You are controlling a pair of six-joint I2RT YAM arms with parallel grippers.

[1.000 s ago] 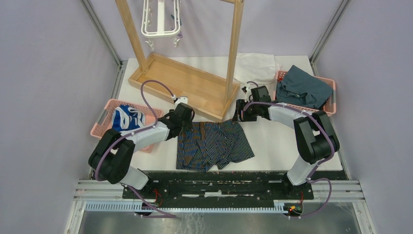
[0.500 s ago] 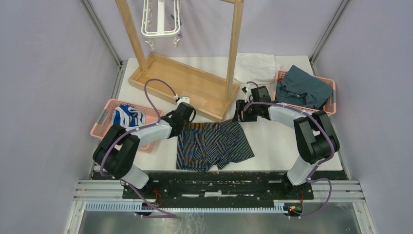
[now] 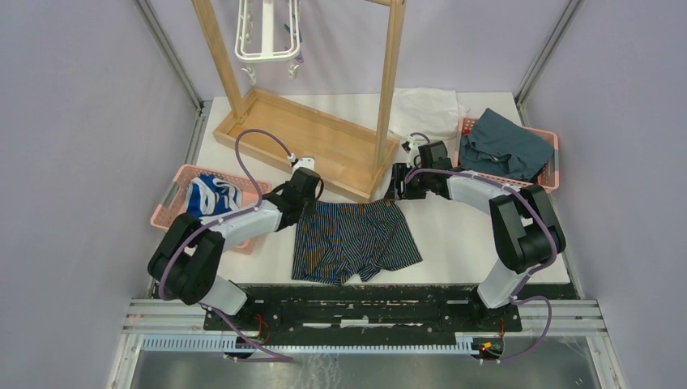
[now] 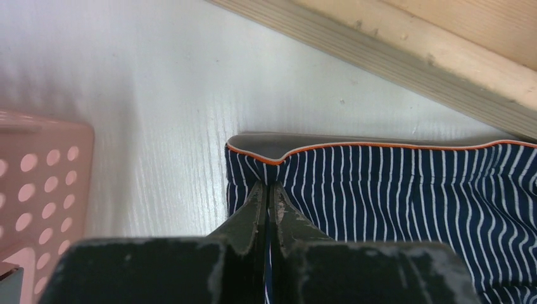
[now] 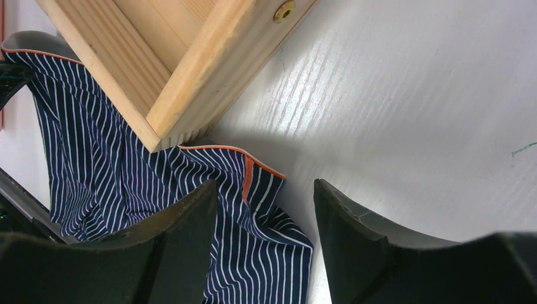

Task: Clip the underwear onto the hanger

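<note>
The underwear (image 3: 356, 239), navy with thin light stripes and orange trim, lies flat on the white table before the wooden rack's base. My left gripper (image 3: 306, 207) is shut on the underwear (image 4: 405, 190) at the left end of its waistband; a fold of striped cloth runs between the closed fingers (image 4: 256, 202). My right gripper (image 3: 394, 193) stands open over the waistband's right corner (image 5: 253, 190), one finger (image 5: 190, 221) above the cloth, the other over bare table. The hanger (image 3: 267, 32), a white plastic frame with dangling clips, hangs from the rack at the back.
The tall wooden rack (image 3: 389, 89) with its tray base (image 3: 308, 142) stands mid-table; the base's corner (image 5: 183, 82) overlaps the waistband. A pink basket (image 3: 182, 203) with a blue-and-white garment is at left. Another pink basket (image 3: 552, 142) with teal cloth is at right, white cloth (image 3: 425, 109) beside it.
My left gripper has closed from open onto the waistband's left corner, and the left arm shifted slightly. The right arm has not moved.
</note>
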